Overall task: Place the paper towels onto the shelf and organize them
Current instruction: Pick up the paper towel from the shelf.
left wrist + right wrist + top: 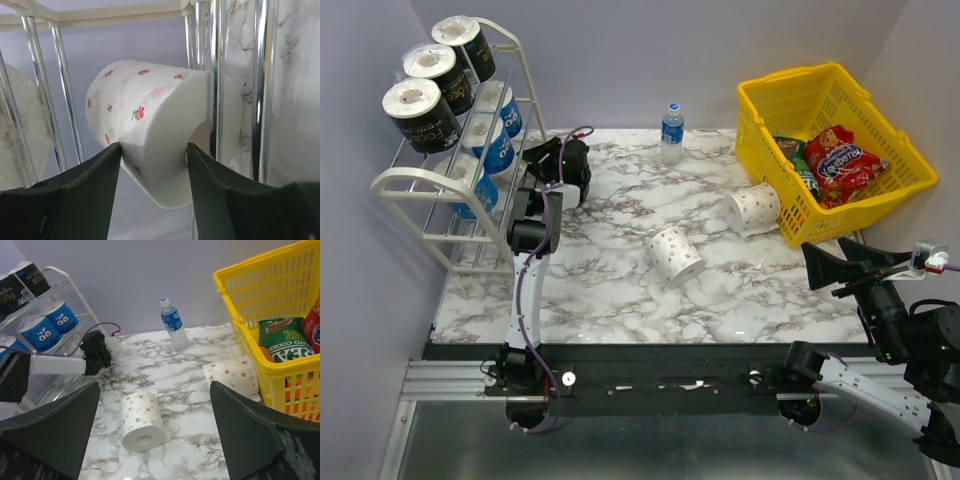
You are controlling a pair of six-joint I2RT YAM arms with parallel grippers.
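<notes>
while against shelf bars (218,75), roll (150,120) in left claw (153,150)

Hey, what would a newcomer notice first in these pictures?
The bright yellow basket of snack packs, back right. Then the white rack at left, black rolls along its top tier, where the left gripper pinches a dotted roll. Two more dotted rolls lie on the marble table.
</notes>
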